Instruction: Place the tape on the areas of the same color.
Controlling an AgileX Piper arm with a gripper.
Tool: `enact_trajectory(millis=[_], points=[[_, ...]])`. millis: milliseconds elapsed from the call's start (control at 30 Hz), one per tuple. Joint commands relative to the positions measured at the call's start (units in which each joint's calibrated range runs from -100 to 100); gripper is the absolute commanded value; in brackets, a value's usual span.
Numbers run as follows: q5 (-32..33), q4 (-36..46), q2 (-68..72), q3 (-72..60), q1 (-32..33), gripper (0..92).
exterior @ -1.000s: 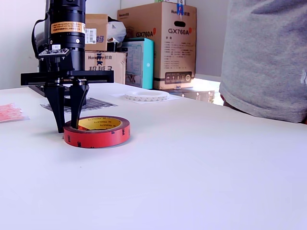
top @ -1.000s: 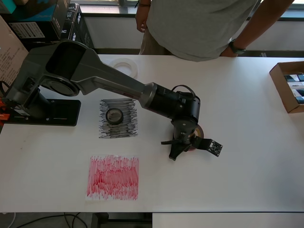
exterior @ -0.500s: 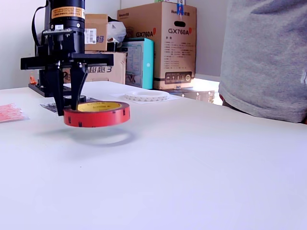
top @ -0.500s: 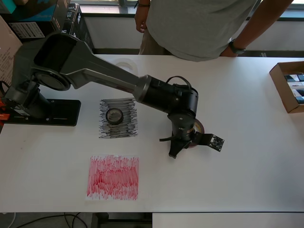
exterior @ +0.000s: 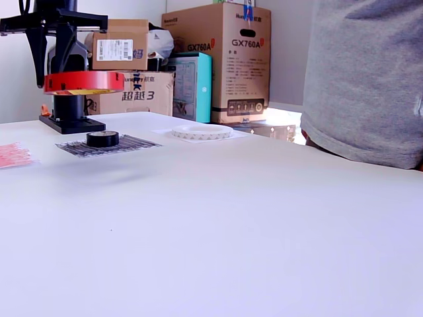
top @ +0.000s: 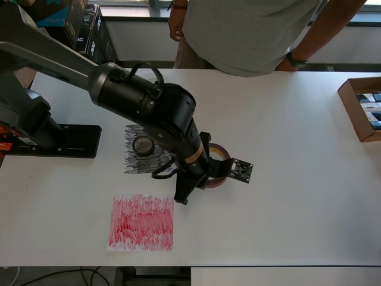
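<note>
My gripper (top: 201,171) is shut on the dark red tape roll (top: 221,152) and holds it in the air, to the right of the black patch (top: 159,156) and above and right of the red scribbled patch (top: 141,222) in the overhead view. In the exterior view the gripper (exterior: 51,63) carries the red roll (exterior: 84,82) well above the table. The small black roll (top: 143,145) lies on the black patch (exterior: 125,143). The white ring (exterior: 202,132) lies on a white paper patch (exterior: 240,135). The arm hides the ring in the overhead view.
A person (top: 250,30) stands at the table's far edge. An open cardboard box (top: 359,107) sits at the overhead view's right edge. The arm's base (top: 56,140) is at the left. Cardboard boxes (exterior: 225,63) stand behind the table.
The gripper has lifted the red roll off the table and carried it up and to the overhead view's left, toward the black and red patches.
</note>
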Motion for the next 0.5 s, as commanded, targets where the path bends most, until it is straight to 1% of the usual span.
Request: enact_trajectory(millis=[0, 233, 467], points=[[-4.98, -4.08, -13.85, 13.48, -1.69, 0.0], [-10.79, -9.26, -22.08, 23.65, -7.13, 0.0], [-14.88, -13.25, -22.92, 29.38, -12.03, 0.0]])
